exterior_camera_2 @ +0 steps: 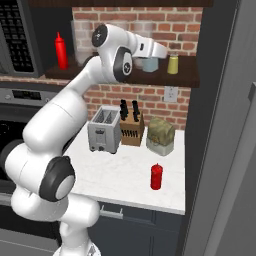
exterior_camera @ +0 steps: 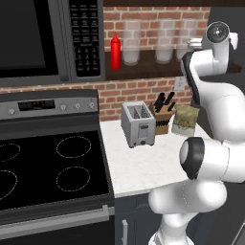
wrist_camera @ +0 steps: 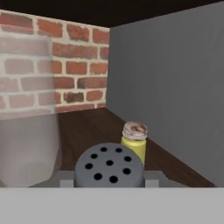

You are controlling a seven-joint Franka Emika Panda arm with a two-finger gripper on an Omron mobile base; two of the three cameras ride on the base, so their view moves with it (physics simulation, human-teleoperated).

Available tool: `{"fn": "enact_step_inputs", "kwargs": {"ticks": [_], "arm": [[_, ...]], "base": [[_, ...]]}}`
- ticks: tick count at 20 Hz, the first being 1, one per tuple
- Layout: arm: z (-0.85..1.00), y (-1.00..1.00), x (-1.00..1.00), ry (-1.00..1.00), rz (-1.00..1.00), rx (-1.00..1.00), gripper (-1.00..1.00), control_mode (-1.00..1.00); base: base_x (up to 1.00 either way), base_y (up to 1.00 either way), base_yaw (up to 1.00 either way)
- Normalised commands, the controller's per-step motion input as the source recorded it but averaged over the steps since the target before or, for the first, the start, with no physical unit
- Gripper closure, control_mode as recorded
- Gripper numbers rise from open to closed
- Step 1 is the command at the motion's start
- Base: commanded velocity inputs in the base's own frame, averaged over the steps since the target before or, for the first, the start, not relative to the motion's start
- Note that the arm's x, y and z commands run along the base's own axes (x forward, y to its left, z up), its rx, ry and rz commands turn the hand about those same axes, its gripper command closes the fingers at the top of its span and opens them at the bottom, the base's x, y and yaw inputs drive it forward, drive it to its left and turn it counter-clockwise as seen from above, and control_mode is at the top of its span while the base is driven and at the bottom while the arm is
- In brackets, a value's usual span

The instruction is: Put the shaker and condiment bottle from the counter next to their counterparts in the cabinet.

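Observation:
My gripper is shut on the shaker, a pale blue-grey cylinder, over the right end of the cabinet shelf. In the hand view its dark perforated cap sits between my fingertips. The yellow-green counterpart shaker stands just beyond it to the right, a small gap apart. The condiment bottle stands upright near the counter's front edge. Its slim red counterpart stands at the shelf's left end, next to the microwave.
A frosted glass jar stands close on the shaker's left, and a grey side wall closes the shelf on the right. On the counter stand a toaster, a knife block and a wrapped loaf. The stove lies to the left.

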Motion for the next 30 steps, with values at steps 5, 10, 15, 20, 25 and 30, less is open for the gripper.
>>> {"fn": "enact_step_inputs", "kwargs": {"ticks": [5, 10, 15, 20, 25, 30], "arm": [[-0.19, -0.20, 0.22, 0.00, 0.00, 0.01, 1.00, -1.00], [-0.08, -0.06, 0.21, 0.00, 0.00, 0.01, 1.00, -1.00], [0.00, 0.00, 0.23, 0.00, 0.00, 0.00, 1.00, -1.00], [0.00, -0.01, 0.27, 0.00, 0.00, 0.00, 1.00, -1.00], [0.00, -0.11, 0.26, 0.00, 0.00, 0.00, 1.00, -1.00], [-0.02, -0.15, 0.23, 0.00, 0.01, 0.00, 1.00, -1.00]], "base": [[0.00, 0.00, 0.00], [0.00, 0.00, 0.00], [0.00, 0.00, 0.00], [0.00, 0.00, 0.00], [0.00, 0.00, 0.00], [0.00, 0.00, 0.00]]}}
